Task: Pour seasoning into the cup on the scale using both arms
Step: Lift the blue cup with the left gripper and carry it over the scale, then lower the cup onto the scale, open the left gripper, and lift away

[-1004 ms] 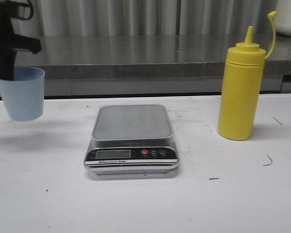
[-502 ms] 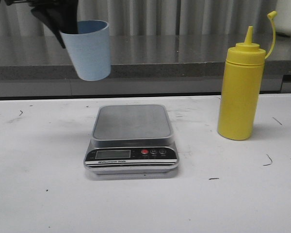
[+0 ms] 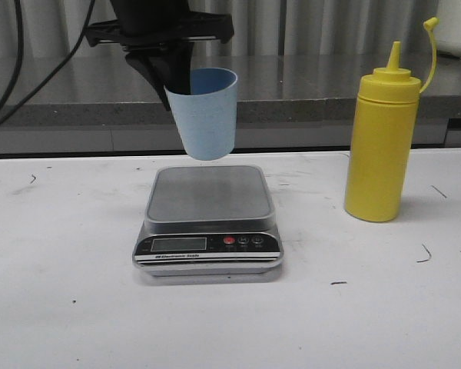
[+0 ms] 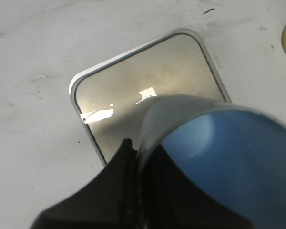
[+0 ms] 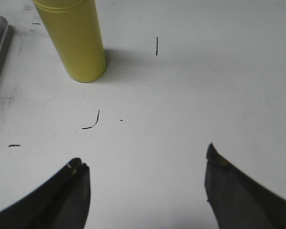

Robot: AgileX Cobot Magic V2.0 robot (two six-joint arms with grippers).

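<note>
Nearest the front edge of the white table [image 3: 77,323], the scale [image 3: 208,220] sits flat with its black panel and buttons facing the camera and its grey platform bare. To its right and a little farther back stands the seasoning [image 3: 382,146], a tall yellow squeeze bottle, upright, nozzle uncovered with the cap strap curling off to one side. It looks like soft-walled plastic, likely to give under a hard pinch and squirt early, so I would take it around the mid-body, squarely across the cylinder. The right gripper [image 5: 145,169] hovers over bare table with its jaws wide apart and nothing between them, the bottle well ahead of it in the right wrist view. Above the rear part of the scale the cup [image 3: 206,113] hangs in the air, tilted slightly, clear of the platform. It appears light and thin, easy to knock over once released. The left gripper [image 3: 169,73] is clamped on the cup's rim, one finger [image 4: 93,200] outside the wall, the arm reaching down from above and behind.
</note>
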